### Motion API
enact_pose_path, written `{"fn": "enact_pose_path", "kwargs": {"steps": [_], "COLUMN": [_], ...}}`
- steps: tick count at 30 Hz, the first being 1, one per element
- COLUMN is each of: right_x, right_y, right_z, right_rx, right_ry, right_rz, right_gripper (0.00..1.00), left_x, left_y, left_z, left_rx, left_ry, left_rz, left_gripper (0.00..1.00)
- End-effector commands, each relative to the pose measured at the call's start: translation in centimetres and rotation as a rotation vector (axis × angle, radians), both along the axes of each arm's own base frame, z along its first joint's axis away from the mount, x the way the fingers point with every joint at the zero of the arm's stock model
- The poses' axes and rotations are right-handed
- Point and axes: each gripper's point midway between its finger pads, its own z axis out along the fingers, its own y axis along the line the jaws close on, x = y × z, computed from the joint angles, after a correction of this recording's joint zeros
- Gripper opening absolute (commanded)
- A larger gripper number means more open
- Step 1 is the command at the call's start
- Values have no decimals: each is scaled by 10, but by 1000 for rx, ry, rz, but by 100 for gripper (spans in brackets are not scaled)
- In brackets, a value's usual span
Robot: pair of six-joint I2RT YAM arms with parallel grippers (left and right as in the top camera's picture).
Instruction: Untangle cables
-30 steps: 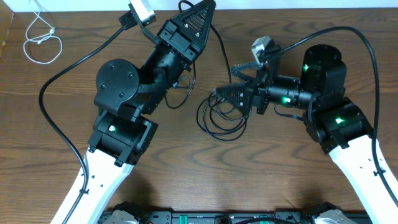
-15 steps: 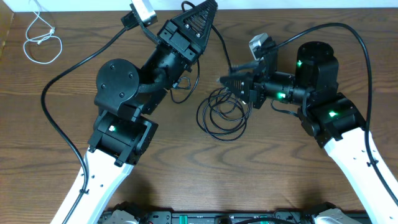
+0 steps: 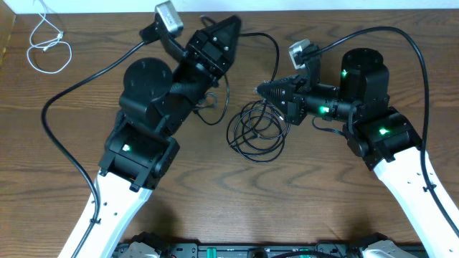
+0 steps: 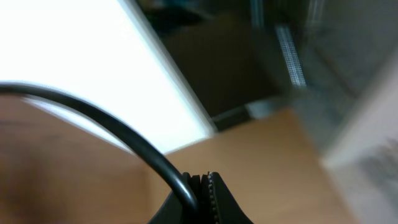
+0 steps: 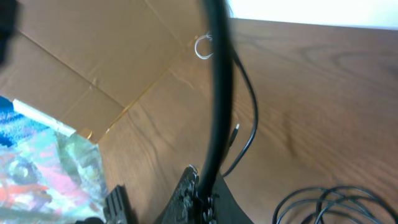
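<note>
Overhead, the white cable (image 3: pixel 46 46) lies free at ten o'clock. The black cables (image 3: pixel 252 127) lie looped in the middle of the worktop (image 3: pixel 229 204). My left hand (image 3: pixel 235 23) and right hand (image 3: pixel 260 90) each pinch one tight. Much is left, I think.

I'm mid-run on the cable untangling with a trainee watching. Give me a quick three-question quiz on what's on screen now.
1. True or false: the thin white cable lies apart from the coiled black cable on the wooden table.
2. Of the left gripper and the right gripper, which is shut on a black cable strand? A left only; B right only; C both; D neither.
3. Fill in: seen from overhead, the coiled black cable lies nearer the ___ gripper.

Key: 1 true; 2 C; 3 right.
</note>
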Motion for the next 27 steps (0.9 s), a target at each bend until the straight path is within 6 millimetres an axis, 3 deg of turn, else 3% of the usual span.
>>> {"fn": "enact_pose_path", "kwargs": {"steps": [1, 5, 10, 17, 21, 24, 27], "right_x": [-6, -5, -8, -10, -10, -10, -10], "right_y": [0, -5, -5, -4, -4, -4, -4], "right_z": [7, 11, 12, 11, 11, 11, 11], "right_rx": [19, 42, 44, 40, 36, 36, 36], "right_ry": [6, 39, 45, 44, 32, 33, 33], "right_rz": [6, -20, -15, -4, -1, -1, 1], "right_gripper": [1, 1, 1, 1, 1, 1, 1], "left_x": [13, 18, 17, 5, -8, -11, -6], "left_y": [33, 54, 64, 43, 31, 34, 50], "left_z": [-14, -41, -64, -54, -43, -30, -24], "left_rx": [125, 235, 293, 252, 117, 85, 132], "left_ry": [12, 87, 166, 139, 173, 143, 95], "left_rz": [160, 222, 232, 102, 21, 33, 127], "left_gripper": [8, 14, 26, 32, 32, 33, 33]}}
